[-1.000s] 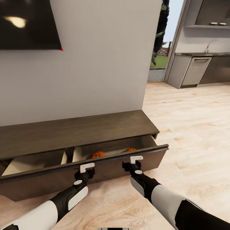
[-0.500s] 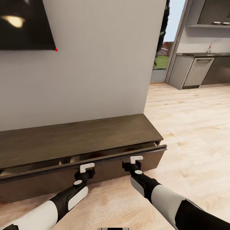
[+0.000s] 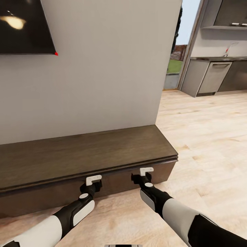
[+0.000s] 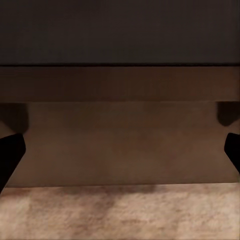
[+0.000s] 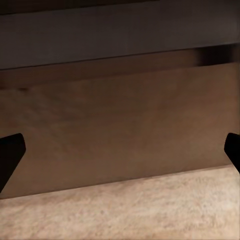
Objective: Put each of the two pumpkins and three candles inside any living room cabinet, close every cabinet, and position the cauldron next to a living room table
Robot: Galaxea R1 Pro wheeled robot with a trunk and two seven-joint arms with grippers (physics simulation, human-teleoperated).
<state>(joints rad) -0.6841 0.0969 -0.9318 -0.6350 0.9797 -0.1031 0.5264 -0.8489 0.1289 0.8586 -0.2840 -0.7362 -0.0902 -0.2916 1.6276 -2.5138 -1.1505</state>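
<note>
The long dark-brown cabinet [image 3: 85, 151] stands against the wall with its front flush and no gap showing. My left gripper [image 3: 93, 179] and right gripper [image 3: 146, 170] both rest against that front, side by side. In the left wrist view the cabinet front [image 4: 120, 145] is very close, and the black fingertips [image 4: 10, 155] stand wide apart, so this gripper is open and holds nothing. The right wrist view has the same brown panel [image 5: 120, 130] between spread fingertips [image 5: 10, 152], open and empty too. The pumpkins, candles, cauldron and table are out of view.
A dark TV screen [image 3: 24, 27] hangs on the grey wall above the cabinet. Light wooden floor [image 3: 206, 137] spreads out to the right, leading to grey kitchen units [image 3: 212, 75] at the far right. Past the wall's corner is a glazed opening [image 3: 175, 65].
The pull-out front, open a second ago with two orange pumpkins showing inside, has slid in and now sits shut. The view has moved forward with it, both grippers still on the front.
</note>
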